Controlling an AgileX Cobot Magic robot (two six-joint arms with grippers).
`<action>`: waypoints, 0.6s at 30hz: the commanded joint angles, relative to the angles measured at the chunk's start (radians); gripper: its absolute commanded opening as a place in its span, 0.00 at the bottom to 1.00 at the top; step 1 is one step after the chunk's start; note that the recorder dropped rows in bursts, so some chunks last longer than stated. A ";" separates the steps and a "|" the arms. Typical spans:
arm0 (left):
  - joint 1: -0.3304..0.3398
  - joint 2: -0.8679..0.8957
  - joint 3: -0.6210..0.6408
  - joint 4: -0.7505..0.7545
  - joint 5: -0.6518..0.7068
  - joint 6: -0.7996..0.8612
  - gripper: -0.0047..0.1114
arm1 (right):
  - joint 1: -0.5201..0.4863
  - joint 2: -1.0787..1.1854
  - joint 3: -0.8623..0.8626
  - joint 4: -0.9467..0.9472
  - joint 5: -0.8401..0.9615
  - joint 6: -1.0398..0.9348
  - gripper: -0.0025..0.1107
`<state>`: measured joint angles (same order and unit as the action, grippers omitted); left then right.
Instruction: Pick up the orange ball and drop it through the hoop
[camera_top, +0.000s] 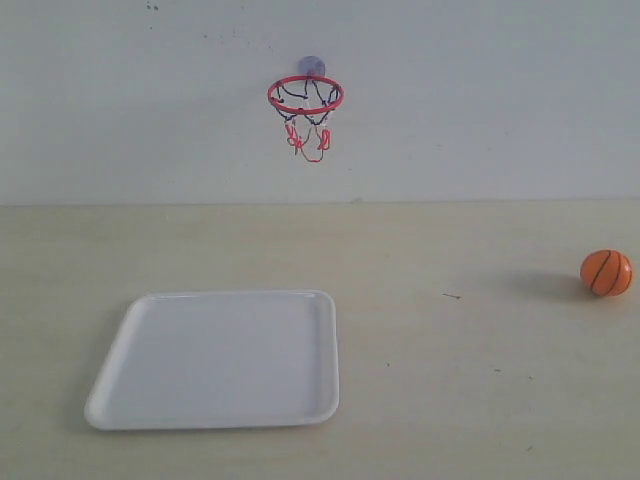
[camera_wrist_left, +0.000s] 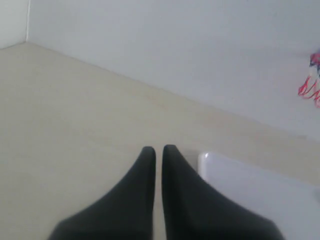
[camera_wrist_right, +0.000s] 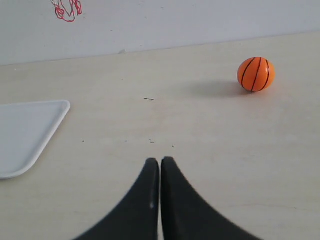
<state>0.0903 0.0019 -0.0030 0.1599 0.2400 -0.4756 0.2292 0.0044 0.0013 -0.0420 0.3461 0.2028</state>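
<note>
I see the white tray (camera_top: 220, 360) lying flat on the pale table (camera_top: 450, 400). The orange ball (camera_top: 606, 272) rests on the table well apart from the tray, off its right side. The hoop (camera_top: 305, 95) sticks on the wall (camera_top: 500, 100) above and behind the tray's far right corner. My left gripper (camera_wrist_left: 158, 150) is clenched on nothing, high over the table and short of the tray. My right gripper (camera_wrist_right: 160, 161) is also clenched and empty, with the ball and the tray both apart from it.
</note>
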 joint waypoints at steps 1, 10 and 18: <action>-0.002 -0.002 0.003 -0.033 0.062 0.193 0.08 | 0.002 -0.004 -0.001 0.010 -0.001 -0.001 0.02; -0.002 -0.002 0.003 -0.051 0.060 0.381 0.08 | 0.002 -0.004 -0.001 0.010 -0.001 -0.001 0.02; -0.002 -0.002 0.003 -0.059 0.071 0.362 0.08 | 0.002 -0.004 -0.001 0.010 -0.001 -0.001 0.02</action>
<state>0.0903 0.0019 -0.0030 0.1144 0.3067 -0.1059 0.2292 0.0044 0.0013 -0.0337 0.3461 0.2028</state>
